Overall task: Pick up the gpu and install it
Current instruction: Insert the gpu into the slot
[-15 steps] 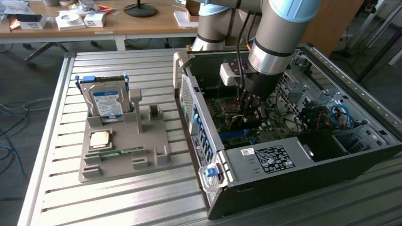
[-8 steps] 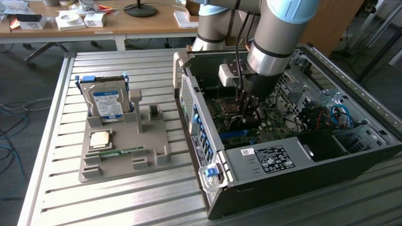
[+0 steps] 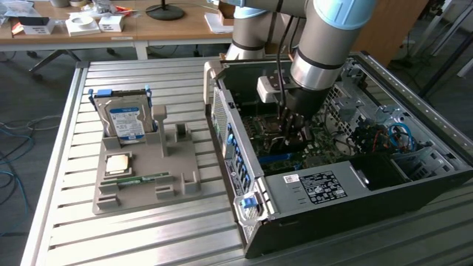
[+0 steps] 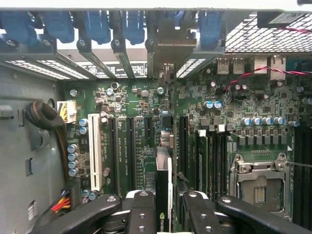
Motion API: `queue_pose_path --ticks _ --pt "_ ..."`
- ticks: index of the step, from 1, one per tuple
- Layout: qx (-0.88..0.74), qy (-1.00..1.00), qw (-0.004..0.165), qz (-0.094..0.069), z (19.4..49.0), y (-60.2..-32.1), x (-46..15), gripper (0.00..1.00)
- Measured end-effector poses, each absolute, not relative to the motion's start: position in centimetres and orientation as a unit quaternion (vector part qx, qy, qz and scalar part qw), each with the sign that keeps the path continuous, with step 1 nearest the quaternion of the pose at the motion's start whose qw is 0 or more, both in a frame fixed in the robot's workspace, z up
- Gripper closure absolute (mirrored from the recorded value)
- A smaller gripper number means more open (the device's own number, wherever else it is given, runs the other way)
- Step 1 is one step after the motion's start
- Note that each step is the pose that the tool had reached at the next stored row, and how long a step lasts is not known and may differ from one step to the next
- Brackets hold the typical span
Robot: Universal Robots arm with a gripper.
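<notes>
The gpu (image 4: 163, 185) is a thin dark card seen edge-on, with a green logo near the grip. It stands upright over the black expansion slots of the green motherboard (image 4: 131, 97). Its pale metal bracket (image 4: 165, 46) reaches the rear slot openings of the case. My gripper (image 4: 168, 217) is shut on the card, one black finger (image 4: 141, 214) on each side. In the exterior view my gripper (image 3: 292, 127) is lowered deep inside the open computer case (image 3: 310, 188), above the motherboard. Whether the card's edge is seated in a slot is hidden.
A white expansion slot (image 4: 96, 151), a CPU socket (image 4: 258, 187) and red-yellow cables (image 4: 63, 202) flank the card. On the slatted table, a grey fixture tray (image 3: 148, 172) holds a hard drive (image 3: 126, 122), a processor chip (image 3: 118, 163) and a green memory stick (image 3: 137, 180).
</notes>
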State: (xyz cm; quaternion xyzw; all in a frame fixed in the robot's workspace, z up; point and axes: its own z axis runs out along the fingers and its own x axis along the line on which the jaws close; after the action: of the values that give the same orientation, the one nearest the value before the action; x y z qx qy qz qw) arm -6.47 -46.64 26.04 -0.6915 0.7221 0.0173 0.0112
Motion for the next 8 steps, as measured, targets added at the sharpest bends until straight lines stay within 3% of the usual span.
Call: queue_pose_path --ticks 8 --pt "-0.691 0.722 0.011 0.017 25.77 -46.64 -6.47 0.74"
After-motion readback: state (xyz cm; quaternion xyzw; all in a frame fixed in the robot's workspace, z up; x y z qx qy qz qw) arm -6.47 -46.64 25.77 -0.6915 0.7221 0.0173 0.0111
